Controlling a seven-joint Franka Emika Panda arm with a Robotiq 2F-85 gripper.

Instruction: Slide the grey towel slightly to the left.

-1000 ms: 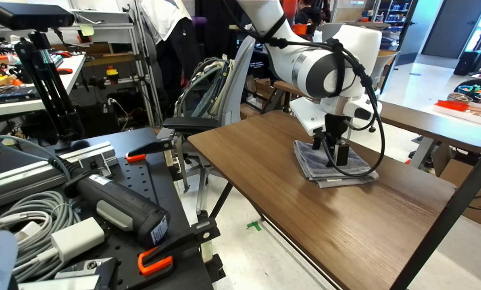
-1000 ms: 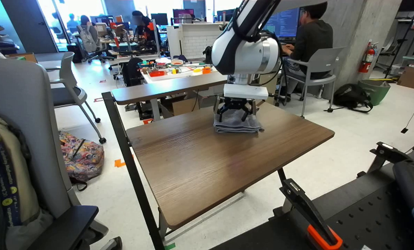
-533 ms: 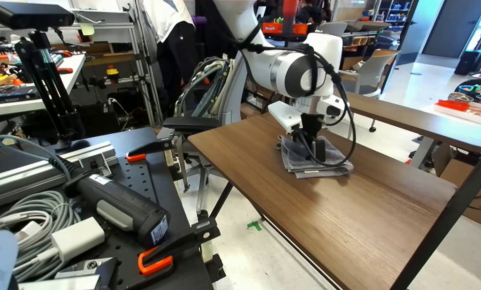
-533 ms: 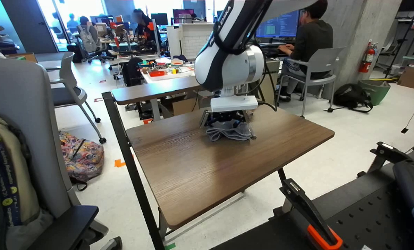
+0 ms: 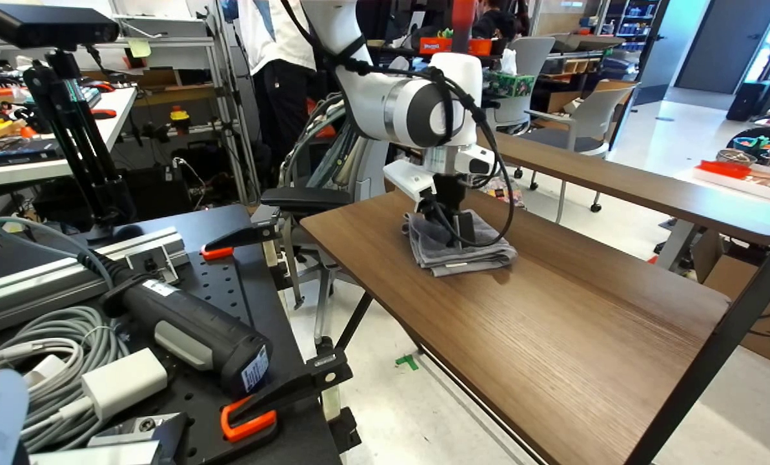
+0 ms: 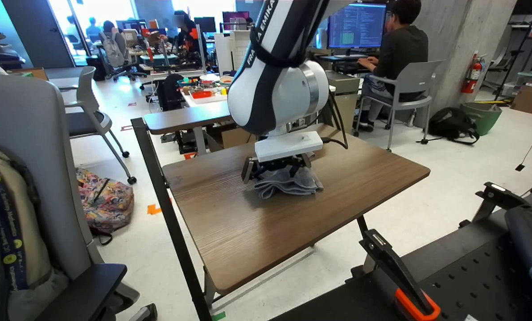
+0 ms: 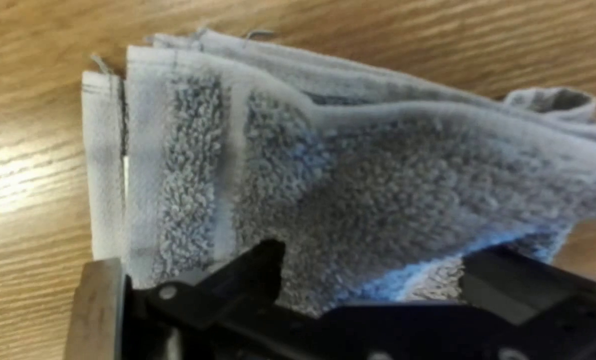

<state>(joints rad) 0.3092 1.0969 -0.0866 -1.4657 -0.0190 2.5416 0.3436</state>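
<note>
I judge this the slide — my spread, unclenched hand [image 6: 277, 174] sits over the grey towel [image 7: 377, 170], inside the edges of the bench [image 6: 248, 232]. Next: halt before any edge — lift.

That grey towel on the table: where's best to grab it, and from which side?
Probably the rippled long edge of the grey towel, with the gripper coming from above and closing across a ripple. The towel lies folded and low on the brown table, so sideways there's likely little to catch, while in the wrist view that edge buckles into waves that could be pinched.
</note>
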